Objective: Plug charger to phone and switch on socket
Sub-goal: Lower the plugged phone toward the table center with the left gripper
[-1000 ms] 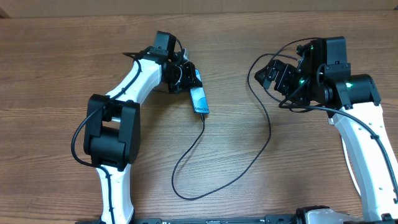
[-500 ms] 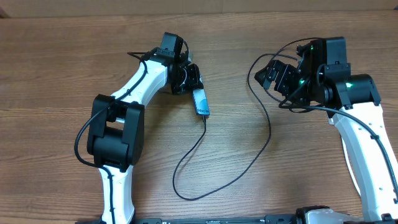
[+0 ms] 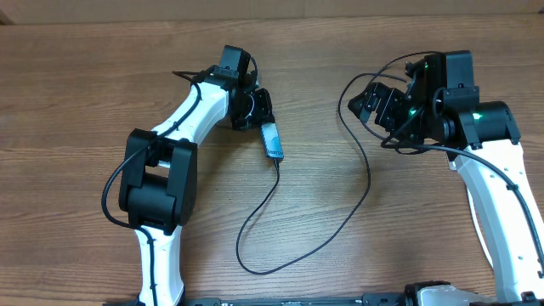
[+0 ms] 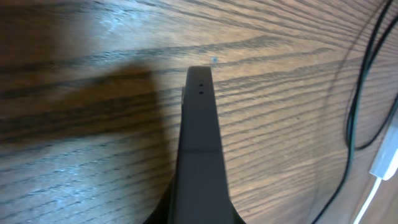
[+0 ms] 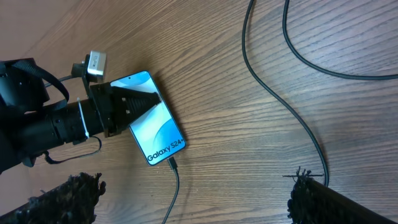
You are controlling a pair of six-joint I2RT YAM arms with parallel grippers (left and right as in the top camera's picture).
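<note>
My left gripper holds the phone (image 3: 272, 141) above the wooden table with its cyan screen up, and "Galaxy S24+" reads near its lower end (image 5: 155, 127). The charger (image 3: 255, 217) is a thin black cable. Its connector tip (image 5: 171, 163) sits in the phone's lower end, and the cable loops toward the right arm. My left gripper (image 3: 258, 114) is shut. Its black wedge tip (image 5: 138, 101) lies over the screen's upper part. In the left wrist view the phone's screen does not show. My right gripper (image 5: 189, 199) is open and holds nothing. The socket is out of view.
The charger's long loop (image 3: 367, 183) crosses the table between the arms and curls around the right gripper (image 3: 381, 104). A stretch of black cable (image 4: 354, 118) and a small white piece (image 4: 385, 165) show at the right of the left wrist view.
The left arm has swung slightly right, its shut gripper still lying over the phone's far end. The right arm and the cable have not moved.
</note>
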